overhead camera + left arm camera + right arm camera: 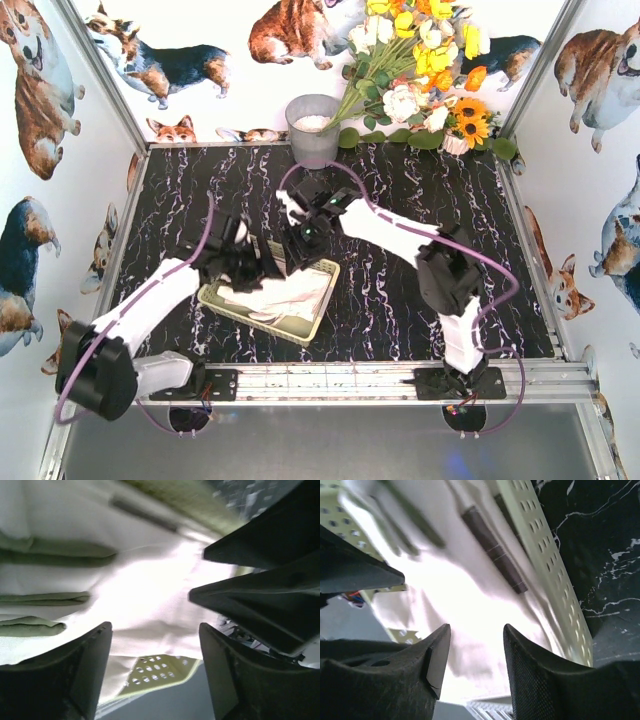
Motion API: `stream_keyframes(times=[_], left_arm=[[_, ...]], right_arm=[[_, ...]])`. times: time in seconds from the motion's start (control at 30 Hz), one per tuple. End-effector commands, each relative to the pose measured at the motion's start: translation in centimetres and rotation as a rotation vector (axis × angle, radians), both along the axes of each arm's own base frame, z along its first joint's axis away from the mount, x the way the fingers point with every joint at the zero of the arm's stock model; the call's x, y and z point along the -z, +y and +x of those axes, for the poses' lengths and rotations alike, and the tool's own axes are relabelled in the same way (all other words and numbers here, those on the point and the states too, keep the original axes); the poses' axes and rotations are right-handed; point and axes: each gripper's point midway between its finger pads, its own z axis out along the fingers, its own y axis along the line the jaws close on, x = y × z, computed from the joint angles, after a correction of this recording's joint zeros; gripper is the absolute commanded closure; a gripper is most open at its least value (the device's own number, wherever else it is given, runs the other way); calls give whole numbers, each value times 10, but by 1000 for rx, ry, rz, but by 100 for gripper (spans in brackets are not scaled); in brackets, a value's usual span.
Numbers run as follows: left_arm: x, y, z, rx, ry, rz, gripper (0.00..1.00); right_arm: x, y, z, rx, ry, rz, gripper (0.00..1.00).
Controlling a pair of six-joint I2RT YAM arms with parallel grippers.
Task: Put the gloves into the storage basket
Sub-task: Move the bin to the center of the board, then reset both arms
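Gloves (290,295) lie as a white heap inside the basket (322,305), left of centre on the black marbled surface (420,190). In the overhead view the basket's long axis runs from the left toward the lower right. The left pincer (258,268) and right pincer (300,245) meet over its upper edge. A grey bucket (313,130) and flowers (420,60) stand at the top.

In the left wrist view the left pincer (155,650) is spread and pinches nothing, with white glove fabric filling the gap beyond. Folds at the left run sideways across the frame. The basket's perforated wall (160,667) shows at the bottom.

In the right wrist view the right pincer (477,652) is spread above white fabric. A dark strip (492,552) on a glove and the basket wall (555,575) both run from upper left to lower right.
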Motion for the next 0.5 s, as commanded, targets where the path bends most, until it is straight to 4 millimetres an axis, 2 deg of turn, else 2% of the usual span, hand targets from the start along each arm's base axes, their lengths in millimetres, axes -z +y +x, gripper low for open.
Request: stream_keyframes(times=[0.0, 0.1, 0.17, 0.23, 0.27, 0.33, 0.47], left_arm=[[-72, -3, 26, 47, -218, -14, 32], [-107, 0, 41, 72, -315, 27, 26], [-128, 4, 57, 98, -391, 78, 24], [-143, 10, 76, 106, -448, 117, 20], [-153, 15, 88, 96, -478, 127, 19], [-155, 32, 112, 61, -498, 162, 16], [-147, 106, 160, -155, -567, 242, 11]], right_arm=[[-111, 0, 11, 10, -201, 208, 51], [-162, -14, 15, 64, -298, 274, 48], [-186, -27, 22, 119, -369, 309, 45], [-204, -45, 31, 183, -440, 327, 35], [-209, -56, 38, 221, -472, 326, 30], [-208, -82, 52, 304, -518, 301, 19], [-185, -162, 89, 560, -564, 214, 10]])
